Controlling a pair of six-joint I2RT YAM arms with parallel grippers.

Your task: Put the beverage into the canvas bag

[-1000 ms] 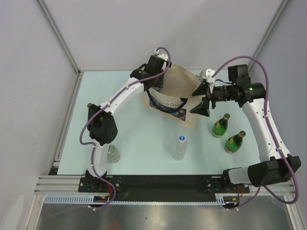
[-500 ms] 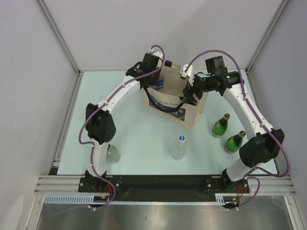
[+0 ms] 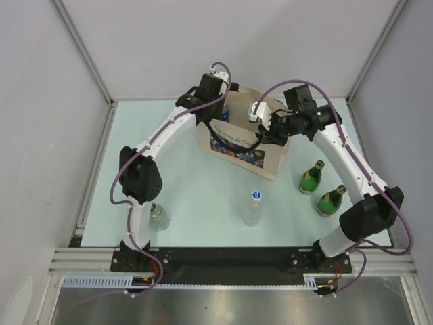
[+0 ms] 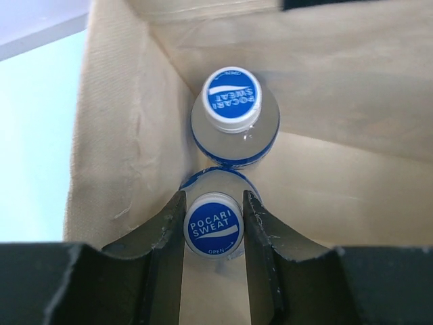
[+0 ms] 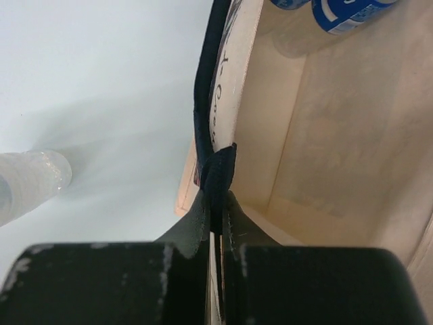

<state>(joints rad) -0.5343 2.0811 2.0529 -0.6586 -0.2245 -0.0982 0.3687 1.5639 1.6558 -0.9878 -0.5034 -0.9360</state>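
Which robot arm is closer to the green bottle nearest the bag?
Right. The right arm pinches the handle of the bag on the side toward that green bottle; the left arm holds a blue-capped bottle inside, across the bag.

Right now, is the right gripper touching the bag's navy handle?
Touching. The right wrist view shows the right gripper shut on the navy handle at the canvas bag rim, with no gap.

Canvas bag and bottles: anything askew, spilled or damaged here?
Nothing stands out. The canvas bag stands upright, right pincer shut on its rim; left pincer holds a Pocari Sweat bottle upright inside. No spill visible.
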